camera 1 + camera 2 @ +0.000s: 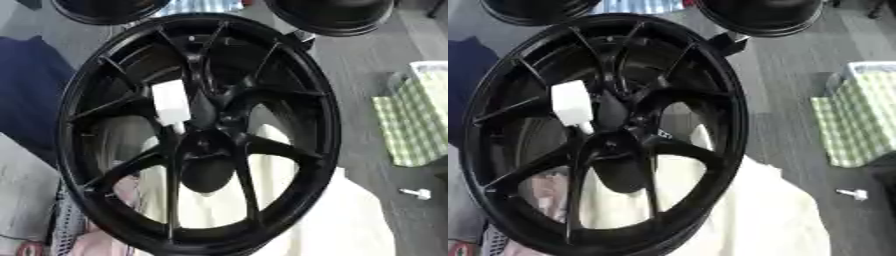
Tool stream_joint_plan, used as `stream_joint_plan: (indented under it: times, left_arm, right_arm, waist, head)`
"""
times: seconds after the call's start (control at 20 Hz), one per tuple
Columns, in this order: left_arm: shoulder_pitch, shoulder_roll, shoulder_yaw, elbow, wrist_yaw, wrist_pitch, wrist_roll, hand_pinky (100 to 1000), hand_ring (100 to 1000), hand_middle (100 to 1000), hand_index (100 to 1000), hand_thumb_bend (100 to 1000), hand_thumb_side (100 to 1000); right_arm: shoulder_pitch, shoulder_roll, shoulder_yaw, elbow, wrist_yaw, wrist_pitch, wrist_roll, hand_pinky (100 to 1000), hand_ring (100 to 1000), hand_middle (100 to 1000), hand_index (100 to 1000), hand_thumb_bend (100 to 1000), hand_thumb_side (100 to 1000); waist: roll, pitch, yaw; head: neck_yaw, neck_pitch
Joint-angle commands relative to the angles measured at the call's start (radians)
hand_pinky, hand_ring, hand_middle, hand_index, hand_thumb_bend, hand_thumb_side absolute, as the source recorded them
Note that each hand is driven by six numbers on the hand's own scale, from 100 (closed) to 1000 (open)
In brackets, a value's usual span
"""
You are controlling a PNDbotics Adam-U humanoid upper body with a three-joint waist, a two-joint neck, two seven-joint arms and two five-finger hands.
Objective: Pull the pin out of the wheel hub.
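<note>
Wheel hub (197, 135): centre, filling most of the view.
Pin (572, 106): at hub centre, among spokes, upper left.
Cloth (754, 215): under hub, extending right.
Checked fabric (416, 125): far right, apart from hub.
Small bolt (416, 193): right of cloth.
Two more wheels (332, 15): behind hub.

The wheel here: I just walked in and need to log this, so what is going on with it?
A large black wheel fills the view, resting over a cream cloth. A white block-shaped piece with a thin stem sits by the hub, apparently the pin, and looks not yet pulled. Neither robot hand is in view, so nothing is handling it. A small white bolt-like piece lies on the grey floor to the right, near a green checked cloth.
</note>
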Motion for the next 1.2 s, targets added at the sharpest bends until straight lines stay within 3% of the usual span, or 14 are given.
stream_joint_plan:
  times: [0.05, 0.3, 0.4, 0.5, 0.6, 0.7, 1.0, 1.2]
  left_arm:
    - [-0.048, 0.018, -0.049, -0.008, -0.015, 0.038, -0.094, 867, 819, 746, 857, 153, 651]
    - [-0.126, -0.021, -0.092, -0.008, -0.017, 0.083, -0.104, 870, 824, 751, 864, 173, 646]
    - [-0.158, -0.039, -0.108, -0.008, -0.021, 0.099, -0.104, 879, 849, 774, 875, 217, 595]
    - [-0.188, -0.057, -0.126, -0.008, -0.028, 0.103, -0.104, 893, 868, 787, 883, 284, 502]
    - [-0.214, -0.074, -0.144, -0.008, -0.038, 0.094, -0.104, 904, 877, 788, 878, 365, 324]
    - [-0.235, -0.091, -0.162, -0.008, -0.052, 0.082, -0.104, 904, 876, 783, 870, 402, 242]
    - [-0.319, -0.174, -0.212, 0.041, -0.089, 0.066, -0.104, 901, 869, 774, 866, 391, 100]
    - [-0.367, -0.233, -0.245, 0.107, -0.125, 0.043, -0.104, 894, 860, 767, 858, 342, 100]
  right_arm:
    - [-0.008, -0.043, -0.006, -0.022, 0.010, 0.007, 0.000, 613, 652, 555, 665, 100, 435]
    - [-0.008, -0.046, -0.005, -0.021, 0.009, 0.009, 0.001, 613, 653, 555, 665, 100, 435]
    - [-0.008, -0.046, -0.003, -0.021, 0.008, 0.010, 0.001, 613, 653, 555, 665, 100, 436]
    - [-0.008, -0.047, -0.002, -0.021, 0.007, 0.011, 0.002, 613, 653, 555, 665, 100, 438]
    - [-0.007, -0.047, -0.002, -0.021, 0.006, 0.011, 0.002, 613, 653, 555, 665, 100, 438]
    - [-0.008, -0.047, -0.001, -0.021, 0.005, 0.012, 0.002, 613, 653, 554, 665, 100, 438]
    - [-0.013, -0.043, 0.004, -0.021, 0.000, 0.014, 0.007, 613, 653, 554, 665, 100, 440]
    - [-0.016, -0.039, 0.007, -0.020, -0.003, 0.014, 0.008, 613, 652, 553, 665, 100, 443]
  waist:
    - [0.002, -0.022, -0.002]
    - [0.003, -0.024, 0.000]
    - [0.002, -0.024, 0.001]
    - [0.002, -0.025, 0.000]
    - [0.001, -0.024, -0.002]
    - [-0.001, -0.023, -0.004]
    - [-0.008, -0.022, -0.007]
    - [-0.010, -0.019, -0.009]
  head:
    - [-0.004, 0.006]
    - [-0.011, 0.011]
    - [-0.012, 0.014]
    - [-0.012, 0.017]
    - [-0.013, 0.017]
    - [-0.014, 0.015]
    - [-0.017, 0.009]
    - [-0.014, 0.007]
